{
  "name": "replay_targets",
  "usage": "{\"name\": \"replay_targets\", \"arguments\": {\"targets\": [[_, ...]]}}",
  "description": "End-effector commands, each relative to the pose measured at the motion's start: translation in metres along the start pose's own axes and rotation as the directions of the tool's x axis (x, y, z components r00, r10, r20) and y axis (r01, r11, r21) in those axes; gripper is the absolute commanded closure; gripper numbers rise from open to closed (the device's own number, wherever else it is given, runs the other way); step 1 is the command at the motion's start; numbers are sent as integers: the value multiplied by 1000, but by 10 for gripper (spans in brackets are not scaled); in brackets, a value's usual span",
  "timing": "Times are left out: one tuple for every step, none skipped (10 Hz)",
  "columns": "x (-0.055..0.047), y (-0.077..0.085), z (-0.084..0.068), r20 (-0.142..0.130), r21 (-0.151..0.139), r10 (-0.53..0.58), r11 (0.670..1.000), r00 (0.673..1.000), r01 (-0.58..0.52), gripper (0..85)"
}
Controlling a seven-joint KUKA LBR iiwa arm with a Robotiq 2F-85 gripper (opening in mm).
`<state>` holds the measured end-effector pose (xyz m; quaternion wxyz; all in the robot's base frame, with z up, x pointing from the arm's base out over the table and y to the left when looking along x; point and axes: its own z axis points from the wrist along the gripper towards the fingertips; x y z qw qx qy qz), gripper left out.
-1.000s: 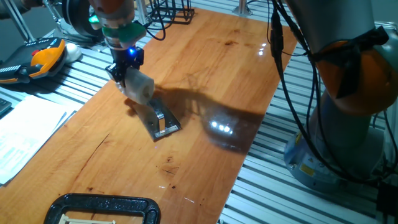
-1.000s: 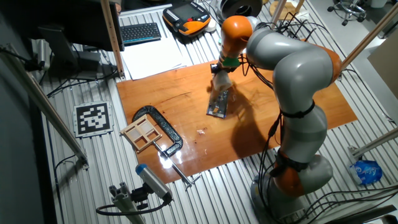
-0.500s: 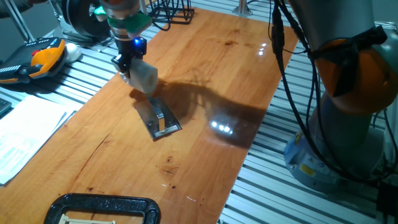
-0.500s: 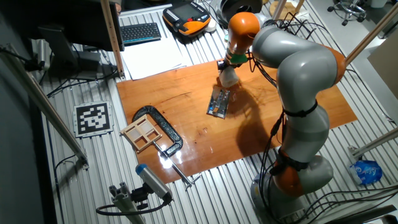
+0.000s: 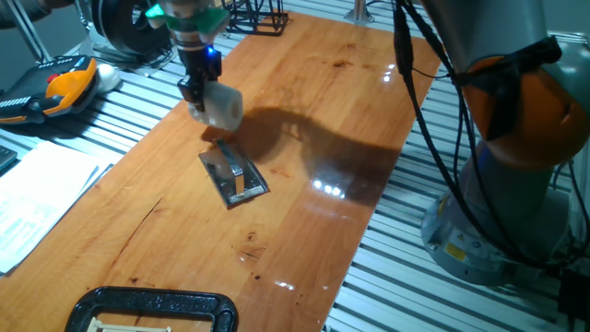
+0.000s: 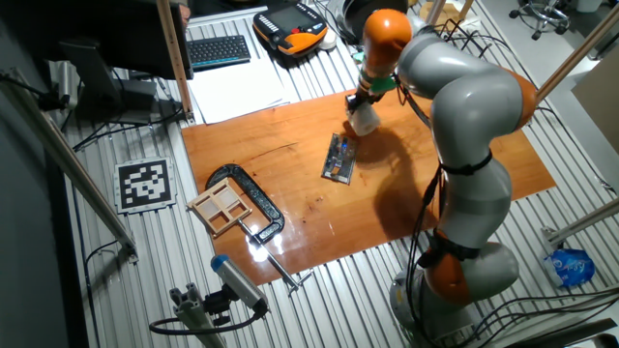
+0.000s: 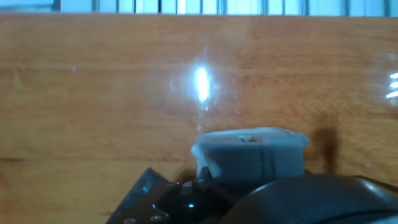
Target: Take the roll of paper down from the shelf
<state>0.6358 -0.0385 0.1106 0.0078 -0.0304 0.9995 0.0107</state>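
The roll of paper (image 5: 222,108) is small and white, and my gripper (image 5: 206,101) is shut on it. It hangs in the air above the wooden board, clear of the shelf (image 5: 234,175), a shiny grey metal plate lying bare on the board. In the other fixed view the roll (image 6: 363,120) is up and to the right of the shelf (image 6: 338,159), under the gripper (image 6: 364,106). In the hand view the roll (image 7: 251,154) fills the lower middle, with a dark finger in front of it; the shelf's edge shows at the lower left of that view.
A large black clamp (image 5: 152,309) with a wooden block lies at the board's near end (image 6: 247,204). White paper sheets (image 5: 37,198), an orange pendant (image 5: 64,85) and a keyboard (image 6: 218,50) sit off the board. The robot's base (image 6: 455,280) stands beside the board.
My gripper has carried the roll level away from the shelf, toward the far end of the board. The shelf now lies bare.
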Motion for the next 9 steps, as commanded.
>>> {"name": "replay_targets", "arguments": {"targets": [[3, -2, 1, 10, 2, -3, 1000, 1000, 3, 680], [8, -1, -1, 16, 10, 5, 1000, 1000, -5, 680], [14, 2, -4, 24, 23, 13, 1000, 1000, -14, 680], [18, 3, -5, 29, 27, 19, 999, 999, -20, 680], [21, 2, -4, 32, 25, 18, 1000, 999, -19, 680], [26, 2, -1, 41, 23, 18, 1000, 999, -19, 510], [32, 4, 2, 57, 22, 30, 999, 998, -31, 510], [39, 6, 5, 68, 22, 36, 999, 997, -37, 510], [43, 7, 5, 71, 21, 42, 999, 997, -43, 510]]}}
